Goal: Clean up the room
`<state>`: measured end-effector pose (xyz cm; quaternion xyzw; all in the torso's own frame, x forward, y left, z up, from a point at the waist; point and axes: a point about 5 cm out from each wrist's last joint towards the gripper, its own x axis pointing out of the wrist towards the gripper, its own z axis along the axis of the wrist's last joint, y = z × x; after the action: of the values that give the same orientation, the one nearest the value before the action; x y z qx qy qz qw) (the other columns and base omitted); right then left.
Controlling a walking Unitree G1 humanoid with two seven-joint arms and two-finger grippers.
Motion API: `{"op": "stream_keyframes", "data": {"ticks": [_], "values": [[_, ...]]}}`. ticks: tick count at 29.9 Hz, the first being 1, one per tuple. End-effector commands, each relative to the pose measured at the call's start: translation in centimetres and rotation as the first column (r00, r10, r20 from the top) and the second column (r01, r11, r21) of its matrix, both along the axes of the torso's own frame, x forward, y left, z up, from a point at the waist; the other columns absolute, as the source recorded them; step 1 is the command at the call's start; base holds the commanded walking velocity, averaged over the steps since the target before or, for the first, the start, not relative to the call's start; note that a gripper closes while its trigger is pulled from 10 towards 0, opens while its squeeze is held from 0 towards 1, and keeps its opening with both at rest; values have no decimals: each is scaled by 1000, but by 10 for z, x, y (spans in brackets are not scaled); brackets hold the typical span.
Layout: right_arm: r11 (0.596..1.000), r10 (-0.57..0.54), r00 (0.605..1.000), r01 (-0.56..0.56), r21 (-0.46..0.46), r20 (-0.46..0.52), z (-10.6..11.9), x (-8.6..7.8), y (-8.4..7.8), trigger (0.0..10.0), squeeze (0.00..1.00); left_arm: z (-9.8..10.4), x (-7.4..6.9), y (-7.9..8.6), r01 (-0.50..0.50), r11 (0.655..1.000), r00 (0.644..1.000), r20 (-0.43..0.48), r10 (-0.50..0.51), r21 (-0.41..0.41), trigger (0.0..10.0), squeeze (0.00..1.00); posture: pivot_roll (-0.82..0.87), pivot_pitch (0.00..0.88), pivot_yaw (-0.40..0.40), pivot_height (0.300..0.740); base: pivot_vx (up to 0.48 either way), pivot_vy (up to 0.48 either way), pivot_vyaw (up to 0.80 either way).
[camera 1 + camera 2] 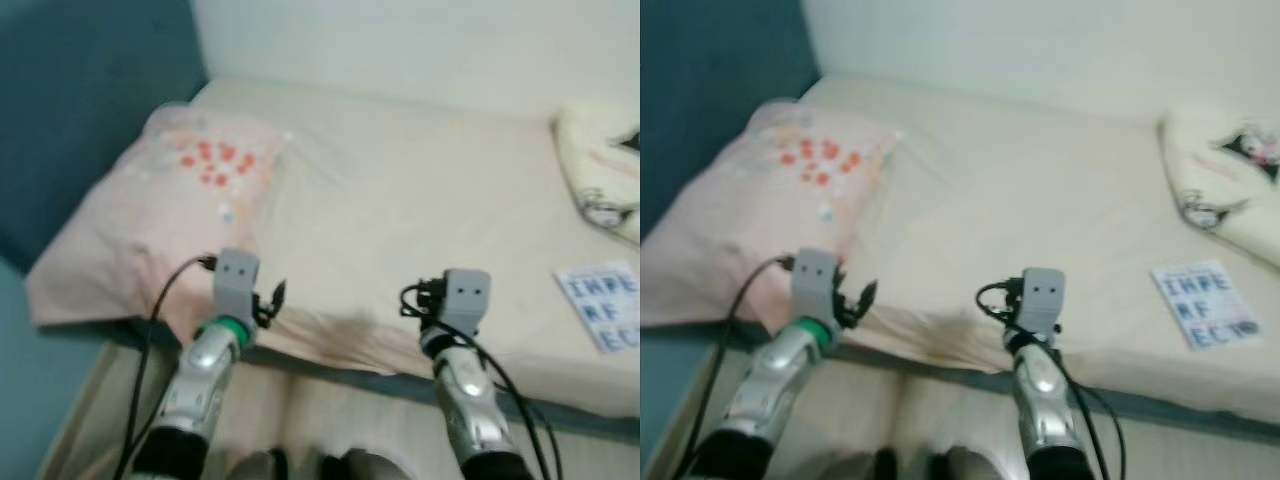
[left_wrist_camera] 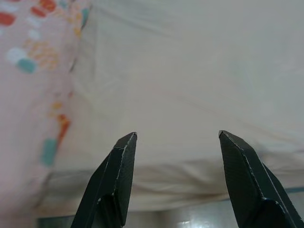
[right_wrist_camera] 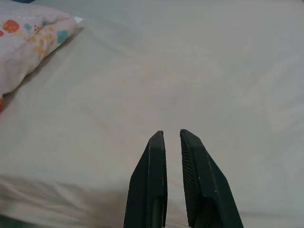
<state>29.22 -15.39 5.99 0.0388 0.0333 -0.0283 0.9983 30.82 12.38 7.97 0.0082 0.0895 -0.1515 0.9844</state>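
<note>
Both arms reach over the near edge of the bed, likely to tidy it. The left gripper gapes wide beside the pillow. The right gripper, nearly closed and empty, hovers over bare sheet, well apart from the printed card.

Two silver metal arms end in grey box-shaped wrist blocks, each with two small dark dots on its face. The left arm has a green ring below its block. Black cables loop beside both arms. The fingers are black, tapered and finely textured; the dark shapes at the bottom edge may be feet.
</note>
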Motion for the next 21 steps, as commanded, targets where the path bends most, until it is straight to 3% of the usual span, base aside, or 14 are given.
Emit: {"op": "stream_keyframes", "data": {"ticks": [1,9,21], "values": [[1000,-9,1000,9,-2,-21,-4,-3,-3,10000,0,-7,-5,0,5,1000,999,-32,-5,13,10000,0,35,114,56,740,0,-480,0],[1000,-20,1000,20,3,-24,-5,-6,-4,10000,0,-7,-3,-1,17,1000,999,-51,-17,15,10000,0,39,121,64,740,0,-420,0],[1000,-23,999,23,15,-28,-5,-5,-3,10000,0,-9,-4,2,27,999,997,-73,-25,28,10000,0,44,127,71,740,0,446,0]]}}
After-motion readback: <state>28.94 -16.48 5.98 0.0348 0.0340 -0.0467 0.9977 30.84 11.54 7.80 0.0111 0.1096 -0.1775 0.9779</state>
